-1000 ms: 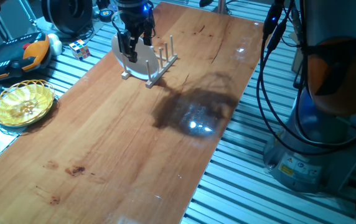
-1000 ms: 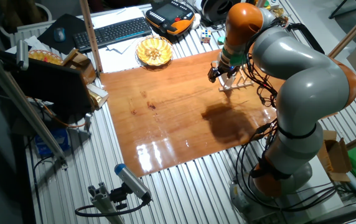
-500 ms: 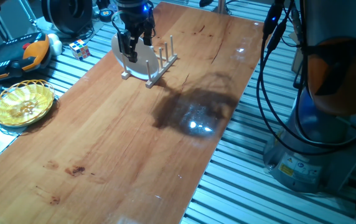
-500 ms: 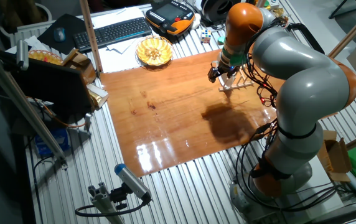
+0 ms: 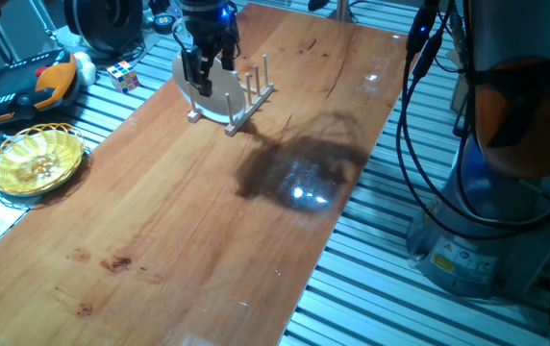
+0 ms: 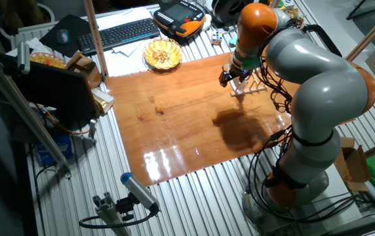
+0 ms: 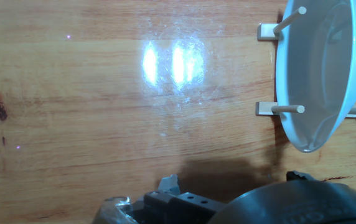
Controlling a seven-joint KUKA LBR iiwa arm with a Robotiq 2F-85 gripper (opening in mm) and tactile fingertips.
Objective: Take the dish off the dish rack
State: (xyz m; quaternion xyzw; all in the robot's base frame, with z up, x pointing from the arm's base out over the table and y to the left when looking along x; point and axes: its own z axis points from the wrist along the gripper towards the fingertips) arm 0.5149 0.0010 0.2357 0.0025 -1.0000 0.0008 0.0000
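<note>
The table [image 5: 208, 202] is a long wooden top, and all the action sits at its far end in one fixed view. There the rack [image 5: 246, 104] stands near the left edge, and the dish [image 5: 210, 91] stands on edge in it, leaning between the pegs; in the hand view the dish [image 7: 318, 68] is propped against two dowels of the rack [image 7: 277, 111], its rim pointing at the camera.

The gripper [image 5: 205, 65] is open, well above the table and clear of the dish, fingers pointing at the table. The fingers are neither pinched on the rim nor straddling it, though one fixed view shows them overlapping the plate.

The gripper is holding still, with the grasp not yet made. Next the rim must be reached, then held firmly and the dish drawn straight up along the pegs, so the light rack is not dragged or tipped with it.

Against the earlier frames nothing has changed: arm, dish and rack are all in the same place.
</note>
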